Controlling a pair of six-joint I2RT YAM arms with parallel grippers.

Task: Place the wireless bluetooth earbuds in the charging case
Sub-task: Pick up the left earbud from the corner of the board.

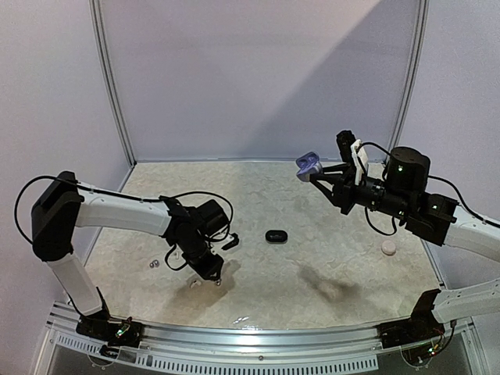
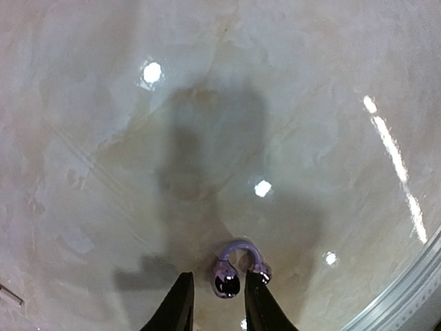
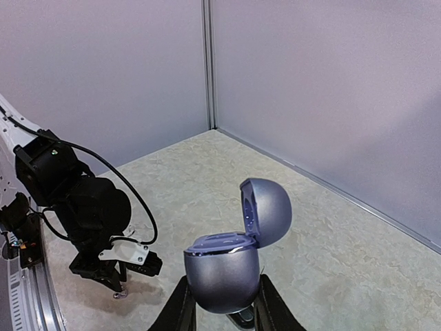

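The right fingers (image 3: 180, 312) clamp the open charging case (image 3: 224, 272) aloft; the left fingers (image 2: 178, 309) straddle a tiny, probably slippery earbud (image 2: 227, 283), grip unclear; best pinched by its bulb

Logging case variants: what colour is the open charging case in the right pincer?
The charging case is metallic bluish-grey; right wrist view shows it best.

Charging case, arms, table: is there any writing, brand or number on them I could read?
None can be read. The charging case in the right end effector is plain; the earbud and the table bear no marks; any print on the left arm is too small to tell.
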